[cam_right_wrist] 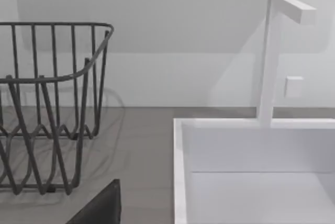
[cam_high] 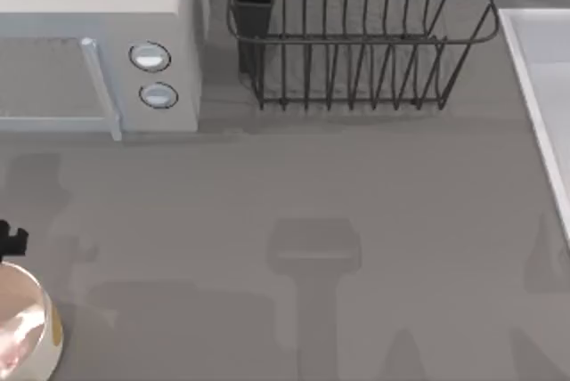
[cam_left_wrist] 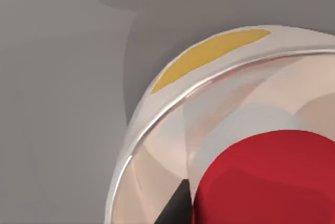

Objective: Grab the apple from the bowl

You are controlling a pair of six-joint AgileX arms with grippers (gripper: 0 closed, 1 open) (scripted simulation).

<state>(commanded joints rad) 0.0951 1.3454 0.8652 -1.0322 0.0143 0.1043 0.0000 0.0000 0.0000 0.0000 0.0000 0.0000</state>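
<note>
The apple (cam_left_wrist: 272, 182) sits inside the bowl (cam_left_wrist: 157, 130) at the table's (cam_high: 312, 185) front left corner. Our left claw (cam_high: 12, 240) is right over the bowl's rim with the apple close beneath it, so that arm's the nearer one by far. Can't tell whether either claw is open. Right arm's parked near the sink (cam_right_wrist: 180, 182).

the bowl (cam_left_wrist: 157, 130) looked glossy and smooth, like glazed ceramic — its thick rim caught bright highlights, and a flat tan-yellow patch sat on its outer wall. the apple (cam_left_wrist: 272, 182) was smooth, with a soft sheen. the dish rack (cam_high: 356, 52) was thin dark wire, seemingly metal — the table (cam_high: 356, 185) matt grey, the sink (cam_right_wrist: 251, 150) smooth, matt white.
</note>
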